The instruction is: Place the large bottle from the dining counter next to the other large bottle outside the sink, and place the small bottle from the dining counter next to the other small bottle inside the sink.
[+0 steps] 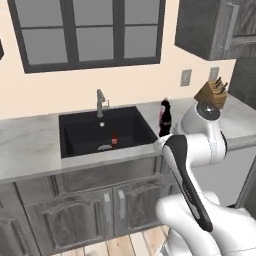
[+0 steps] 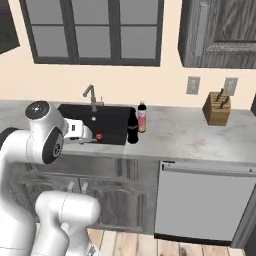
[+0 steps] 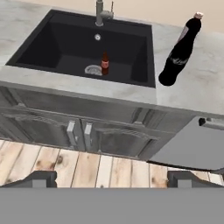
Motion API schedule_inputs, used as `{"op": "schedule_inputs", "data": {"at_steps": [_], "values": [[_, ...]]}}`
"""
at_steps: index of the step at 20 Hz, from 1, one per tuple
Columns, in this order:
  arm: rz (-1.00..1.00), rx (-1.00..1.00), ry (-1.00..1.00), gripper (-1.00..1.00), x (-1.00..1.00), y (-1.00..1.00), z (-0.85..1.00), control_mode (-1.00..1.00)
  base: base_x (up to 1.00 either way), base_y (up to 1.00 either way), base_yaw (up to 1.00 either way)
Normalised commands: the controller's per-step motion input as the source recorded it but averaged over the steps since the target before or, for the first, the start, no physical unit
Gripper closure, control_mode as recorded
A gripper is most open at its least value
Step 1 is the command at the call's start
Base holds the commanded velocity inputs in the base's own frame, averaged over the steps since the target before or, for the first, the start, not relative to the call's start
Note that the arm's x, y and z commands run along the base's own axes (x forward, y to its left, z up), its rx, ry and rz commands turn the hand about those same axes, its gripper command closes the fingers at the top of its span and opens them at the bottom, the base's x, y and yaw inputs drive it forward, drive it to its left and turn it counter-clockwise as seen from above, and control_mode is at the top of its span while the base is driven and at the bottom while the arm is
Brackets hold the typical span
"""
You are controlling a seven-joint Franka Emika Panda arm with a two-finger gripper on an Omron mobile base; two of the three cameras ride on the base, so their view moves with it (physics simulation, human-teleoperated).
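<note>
The tall dark cola bottle (image 3: 178, 51) is standing on the pale marble surface (image 3: 201, 92) beside the black sink (image 3: 35, 48) — rigid, slick, best gripped mid-body. The small red bottle (image 3: 105, 64) is sitting inside — light, tippy. The hand (image 3: 113, 179) is hanging spread, empty.

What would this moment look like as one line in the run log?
gripper: open, holding nothing | small bottle: upright in sink by drain | large bottle: upright on counter right of sink | stage: no bottle carried

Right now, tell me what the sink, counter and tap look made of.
Sink: matte black, maybe composite; no shine.
Counter: pale grey stone, likely marble; faint veining.
Tap: brushed grey metal, by its dull sheen.
All rendered, so these are guesses.
</note>
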Motion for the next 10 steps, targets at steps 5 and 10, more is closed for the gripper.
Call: {"op": "schedule_inputs", "data": {"at_steps": [5, 10], "values": [[0.0, 0.0, 0.0, -1.0, 0.0, 0.0, 0.0, 1.0, 0.05, 0.5, 0.4], [0.0, 0.0, 0.0, -1.0, 0.0, 0.0, 0.0, 1.0, 0.09, 0.6, 0.55]]}}
